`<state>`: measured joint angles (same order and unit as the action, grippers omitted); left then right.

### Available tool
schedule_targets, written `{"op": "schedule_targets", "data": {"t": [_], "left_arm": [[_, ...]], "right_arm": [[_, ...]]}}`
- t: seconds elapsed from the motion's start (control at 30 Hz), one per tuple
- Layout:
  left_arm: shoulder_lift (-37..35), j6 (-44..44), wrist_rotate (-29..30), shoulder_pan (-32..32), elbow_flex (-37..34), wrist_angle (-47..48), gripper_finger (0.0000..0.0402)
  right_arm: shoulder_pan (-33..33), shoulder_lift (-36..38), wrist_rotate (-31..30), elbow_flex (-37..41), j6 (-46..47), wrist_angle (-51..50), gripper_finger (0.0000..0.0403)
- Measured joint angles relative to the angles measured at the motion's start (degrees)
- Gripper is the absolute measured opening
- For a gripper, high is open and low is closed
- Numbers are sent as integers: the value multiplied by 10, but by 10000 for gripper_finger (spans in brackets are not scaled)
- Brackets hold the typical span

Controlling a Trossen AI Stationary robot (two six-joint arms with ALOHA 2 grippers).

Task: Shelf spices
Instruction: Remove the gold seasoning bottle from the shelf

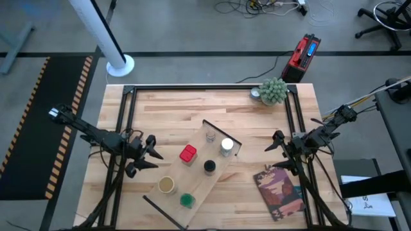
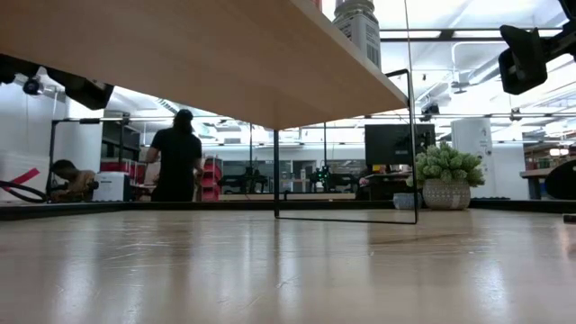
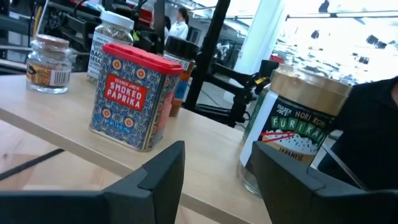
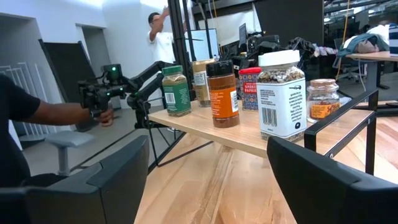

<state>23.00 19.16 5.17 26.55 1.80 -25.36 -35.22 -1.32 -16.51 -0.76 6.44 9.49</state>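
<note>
Six spice jars already stand on the shelf [image 1: 192, 176], a pale board lying slantwise at lower centre of the table [image 1: 167, 106] in the high view. Left tool [image 1: 149, 154], at centre-left, is partly open and holds nothing; right tool [image 1: 277, 146], at centre-right, gapes wide, also empty. I reckon the danger is a careless sweep: the left tool sits just beside the red paprika tin [image 1: 187, 153] and tan-topped jar [image 1: 167, 185], the right near the white-topped jar [image 1: 227, 145], so either could topple one off the edge.
</note>
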Motion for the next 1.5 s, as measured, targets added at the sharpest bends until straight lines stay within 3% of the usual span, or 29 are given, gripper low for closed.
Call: {"op": "schedule_targets", "data": {"t": [0.27, 0.57, 0.97, 1.1, 1.27, 1.5], "left_arm": [[0, -5, 6, 0, 0, 0, 176], [0, 32, 48, 0, 0, -16, 176], [0, 29, 45, 0, 2, -8, 176], [0, 18, 52, 0, 56, 86, 176], [5, 9, 69, 0, 178, 271, 176], [53, 59, 192, 0, 358, 496, 175]], "right_arm": [[0, 0, -8, 0, 0, 30, 284], [0, 0, -61, 0, -10, 69, 278], [0, 0, -82, 0, 56, 93, 267], [0, 0, -92, 0, 48, 93, 262], [0, 0, -92, 0, 45, 95, 267], [0, 0, -102, 0, 31, 100, 274]]}}
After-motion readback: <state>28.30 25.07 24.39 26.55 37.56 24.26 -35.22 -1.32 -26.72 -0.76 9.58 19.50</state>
